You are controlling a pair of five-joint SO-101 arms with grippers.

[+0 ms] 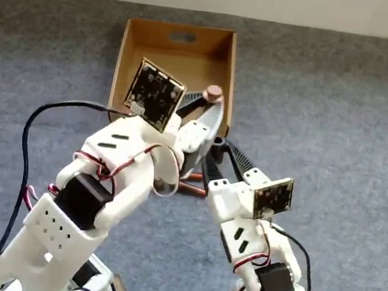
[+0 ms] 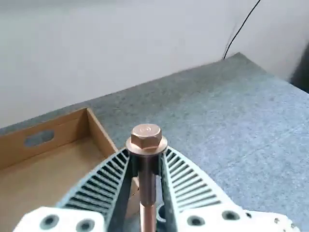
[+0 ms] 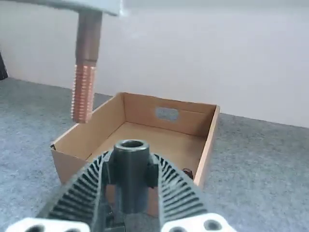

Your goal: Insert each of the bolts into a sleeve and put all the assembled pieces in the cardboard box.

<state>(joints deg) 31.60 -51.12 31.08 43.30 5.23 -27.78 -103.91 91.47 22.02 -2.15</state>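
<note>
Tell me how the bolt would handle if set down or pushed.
The bolt looks like solid metal, so it is probably stiff and heavy for its size. Its round shank would likely roll in an arc, checked by the wider hex head.

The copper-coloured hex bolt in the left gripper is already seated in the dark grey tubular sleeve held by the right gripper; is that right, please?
Not quite. The copper-coloured hex bolt is in the left gripper and the dark grey tubular sleeve in the right gripper, but the bolt is not seated: the right wrist view shows its threaded tip apart from the sleeve's mouth.
</note>
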